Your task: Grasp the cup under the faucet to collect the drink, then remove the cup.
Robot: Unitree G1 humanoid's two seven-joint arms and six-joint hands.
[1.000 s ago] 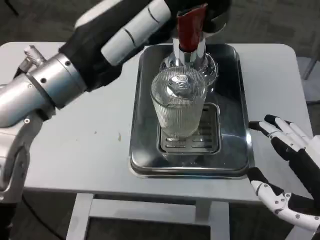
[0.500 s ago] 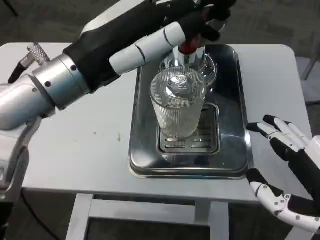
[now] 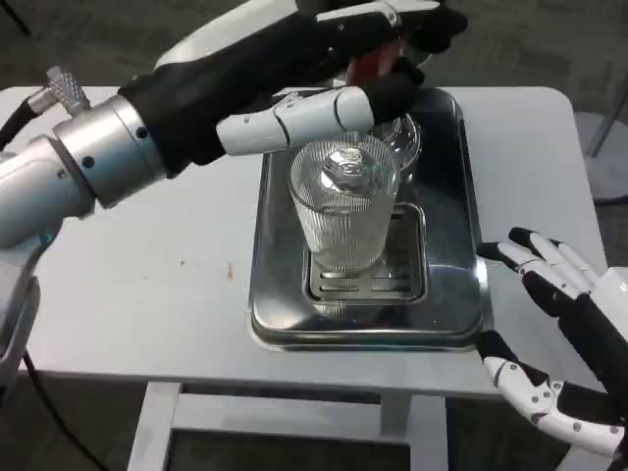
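A ribbed clear glass cup [image 3: 343, 211] stands upright on the drip grate [image 3: 404, 277] of a steel tray [image 3: 457, 186], directly below the faucet. The faucet's red handle [image 3: 371, 67] shows between the thumb and fingers of my left hand [image 3: 329, 69], which reaches in from the left and is open over it. The thumb lies across just above the cup's rim. My right hand [image 3: 569, 329] hovers at the table's front right edge, right of the tray, fingers spread and holding nothing. It is apart from the cup.
The white table [image 3: 147, 255] has bare surface left of the tray and a narrower strip on the right. My left forearm [image 3: 88, 167] crosses above the table's left side. The table's front edge runs just below the tray.
My left hand has come down over the red handle and its thumb has swung in above the cup. The picture has shifted slightly. The right hand has barely moved.
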